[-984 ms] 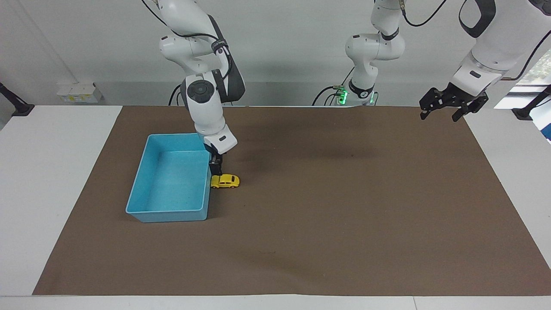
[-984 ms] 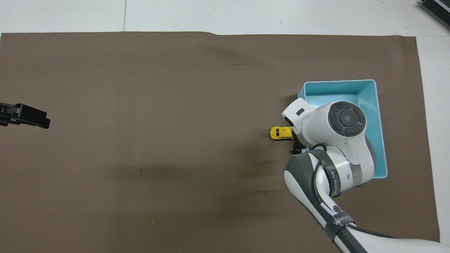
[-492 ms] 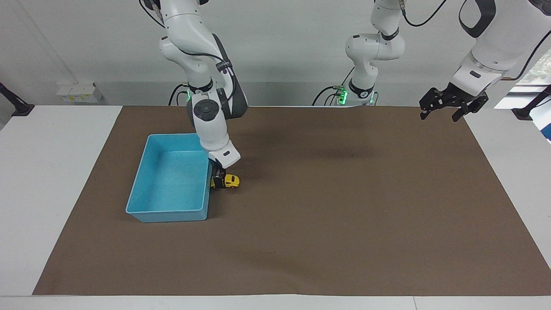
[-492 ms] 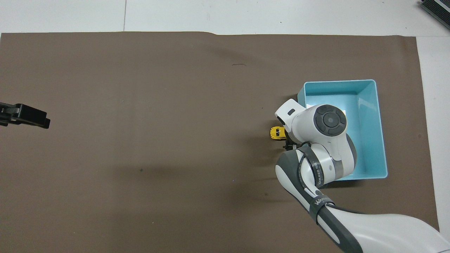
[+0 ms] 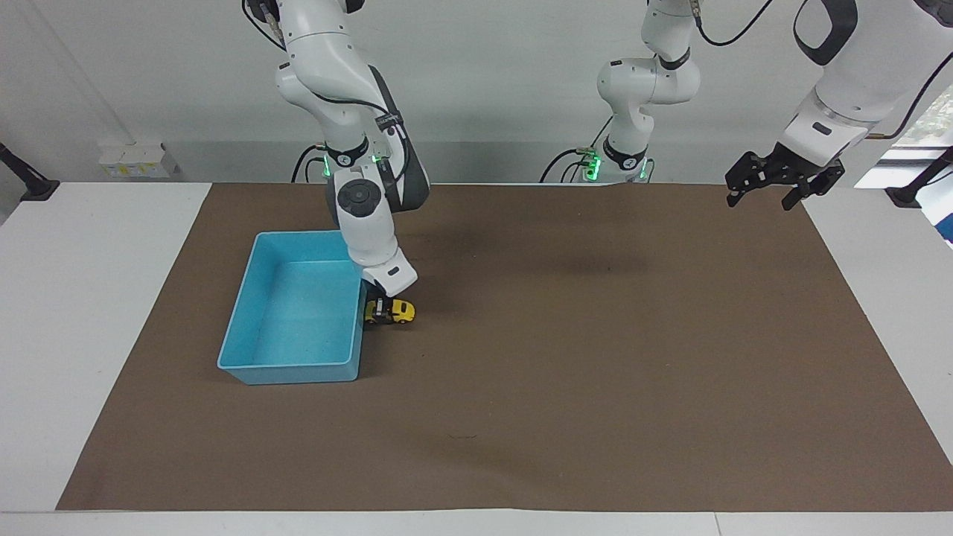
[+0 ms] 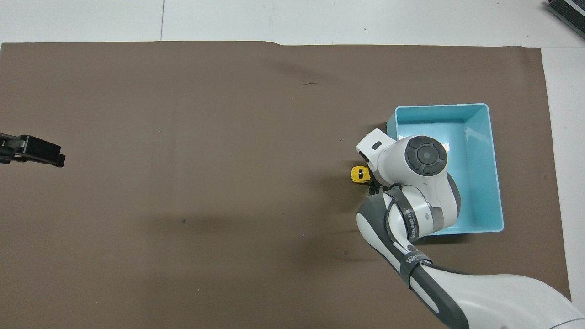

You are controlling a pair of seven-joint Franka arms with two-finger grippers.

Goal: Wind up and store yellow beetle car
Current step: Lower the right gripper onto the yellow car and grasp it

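Brown matting (image 5: 566, 387) covers most of the white desk (image 5: 89, 313), which is backed by a pale wall. On the mat, toward the right arm's end of the desk and about midway between the edge at the robots and the edge away from them, a light-blue tray (image 5: 246, 368) is set. The yellow beetle car (image 5: 400, 312) is seen on the mat just beside the tray's long wall, on the side facing the middle of the desk; whether car and wall touch cannot be told. The right gripper (image 5: 378, 311) has been brought down onto the car, at the end lying closest to the tray, and the jaws are placed about that end, so that only the other end of the yellow body is left showing in both views (image 6: 358, 174). Whether the jaws are clenched on the car or merely set around it cannot be told. The left gripper (image 5: 767, 190) is held in the air over the mat at the left arm's end, about midway between the robots' edge and the far edge, where that arm waits; its jaws are spread and nothing is held in them
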